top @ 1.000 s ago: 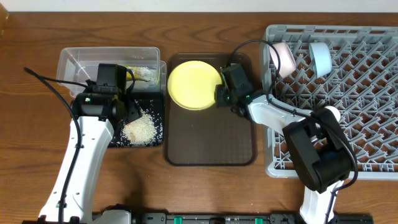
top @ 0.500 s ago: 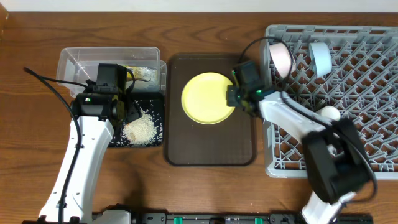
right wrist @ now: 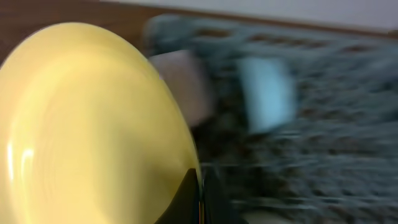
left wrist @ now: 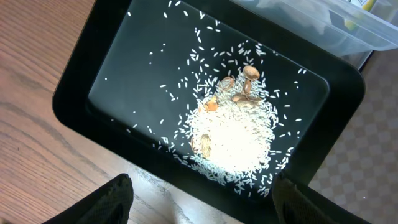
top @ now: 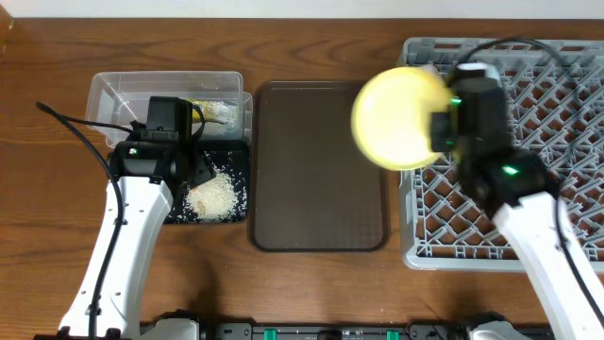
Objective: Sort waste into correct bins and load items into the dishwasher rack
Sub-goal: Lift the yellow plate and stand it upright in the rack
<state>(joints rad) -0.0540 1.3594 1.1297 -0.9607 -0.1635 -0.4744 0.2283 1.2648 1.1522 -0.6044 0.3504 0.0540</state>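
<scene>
My right gripper (top: 440,129) is shut on the rim of the yellow plate (top: 396,117) and holds it in the air over the left edge of the grey dishwasher rack (top: 557,161). In the right wrist view the plate (right wrist: 87,124) fills the left side, pinched at the gripper (right wrist: 200,193); a white bowl (right wrist: 183,84) and a light blue bowl (right wrist: 267,93) show blurred in the rack behind. My left gripper (left wrist: 199,199) is open above the near edge of the black tray (left wrist: 93,62), which holds the rice scraps (left wrist: 230,134). The clear tub (top: 113,90) holds the wrapper (top: 215,111).
The brown serving tray (top: 316,179) lies bare between the bins and the rack. The black tray (top: 236,208) sits just left of it, below the clear tub. Wooden table surrounds everything.
My right gripper has lifted the yellow plate off the brown serving tray and carried it right and up, over the rack's left edge. The left arm has not moved.
</scene>
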